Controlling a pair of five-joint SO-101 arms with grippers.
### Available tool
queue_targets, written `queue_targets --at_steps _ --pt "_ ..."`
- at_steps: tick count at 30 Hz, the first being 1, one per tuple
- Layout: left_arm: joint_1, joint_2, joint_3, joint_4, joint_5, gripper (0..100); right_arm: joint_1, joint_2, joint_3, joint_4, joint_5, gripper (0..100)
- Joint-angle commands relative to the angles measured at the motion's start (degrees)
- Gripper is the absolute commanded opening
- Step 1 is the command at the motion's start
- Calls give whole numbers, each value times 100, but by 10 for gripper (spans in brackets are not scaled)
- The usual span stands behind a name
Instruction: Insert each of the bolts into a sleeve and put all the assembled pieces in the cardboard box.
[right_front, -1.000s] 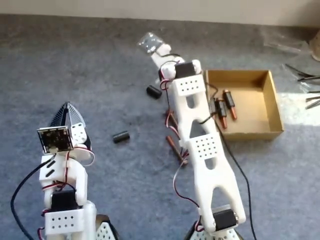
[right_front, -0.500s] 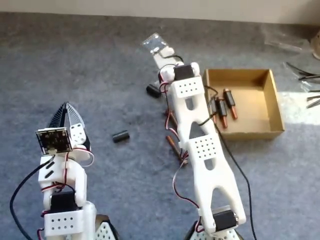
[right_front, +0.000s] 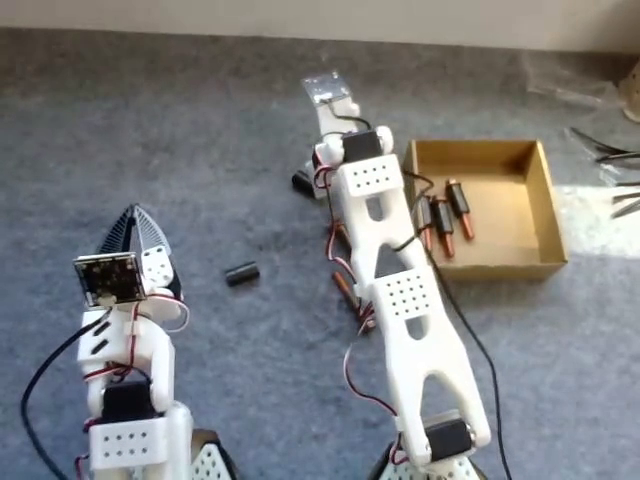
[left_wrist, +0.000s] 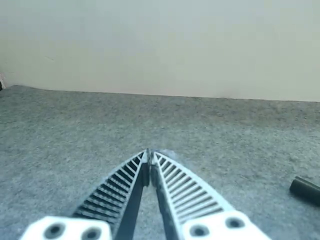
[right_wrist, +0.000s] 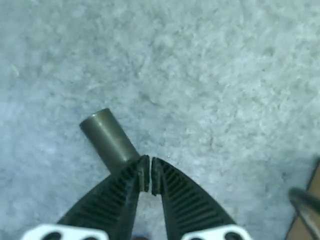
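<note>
My right gripper (right_wrist: 150, 175) is shut just above the carpet, its tips beside one end of a dark sleeve (right_wrist: 108, 139) and nothing between them. That sleeve (right_front: 302, 182) peeks out beside the right arm's wrist. A second sleeve (right_front: 241, 273) lies on the carpet between the arms, and it also appears far off as the sleeve (left_wrist: 305, 189). A copper bolt (right_front: 346, 290) lies partly under the right arm. The cardboard box (right_front: 540, 215) holds three assembled pieces (right_front: 448, 217). My left gripper (right_front: 135, 225) is shut and holds nothing, its tips (left_wrist: 149, 159) raised above the carpet.
Metal tools (right_front: 615, 150) and a clear plastic bag (right_front: 560, 75) lie at the right edge beyond the box. A wall (left_wrist: 160, 45) borders the far side of the carpet. Open carpet stretches left of the sleeves.
The right arm's wrist has swung to the right above the sleeve by the box. The left arm has stayed in place.
</note>
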Motion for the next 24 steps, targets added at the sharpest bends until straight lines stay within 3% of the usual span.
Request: queue_targets --at_steps 1,8,24 --pt "-40 4 136 -114 -35 27 -75 -119 -708 40 -422 5" --pt "-40 4 136 -114 -35 27 -119 -119 -708 48 -897 5" --pt "-40 4 136 -114 -35 27 13 -119 -699 251 -853 5"
